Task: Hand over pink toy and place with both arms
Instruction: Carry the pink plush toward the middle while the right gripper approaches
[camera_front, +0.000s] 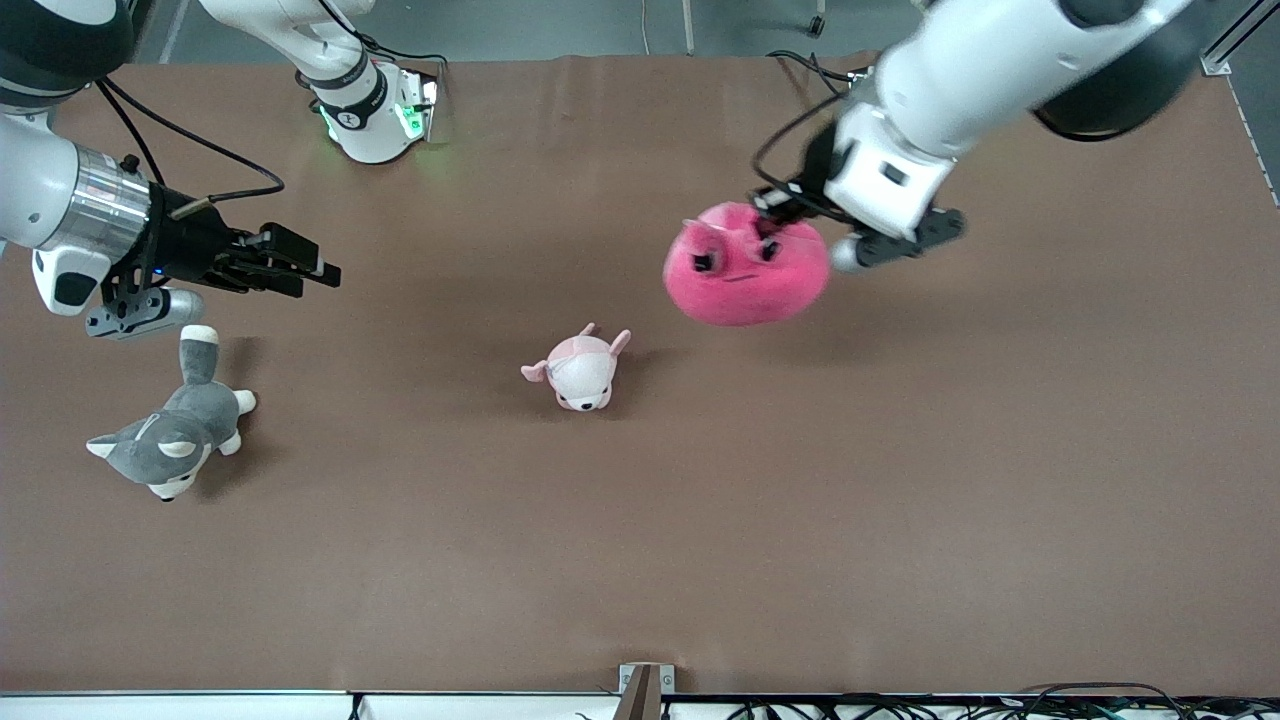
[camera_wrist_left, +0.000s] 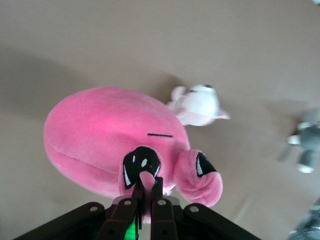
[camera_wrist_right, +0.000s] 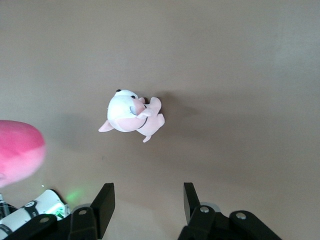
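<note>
Nearest the front camera lies a grey husky plush (camera_front: 170, 440), at the right arm's end of the table, untouched.

Pink toy (camera_front: 747, 264): lifted off the table, hanging from the left gripper (camera_front: 775, 212), over bare brown table (camera_front: 900, 480) toward the left arm's end. Left wrist view shows the two fingers (camera_wrist_left: 136, 192) pressed together on a small nub of pink fabric at the top of one of the toy's eyes; the body (camera_wrist_left: 107, 137) dangles below the fingertips. Grip looks thin: a pinch of plush, not the bulk.

Orientation: face turned up toward the gripper, eyes and mouth line visible from above. Long axis runs roughly along the table's length, toward each arm's end. The rounded end away from the pinch points toward the right arm, which is my guess for the free end to take.

Small pale pink-and-white dog plush (camera_front: 582, 372): on the table between the two grippers, nearer the front camera than the pink toy, well apart from it.

Right gripper (camera_front: 300, 268): waits over the table at its own arm's end, above the husky's tail, fingers (camera_wrist_right: 102, 207) spread apart, holding nothing. It points toward the toy; right wrist view catches the toy's edge (camera_wrist_right: 17, 152). A wide gap separates the two grippers. Handover not yet made.
</note>
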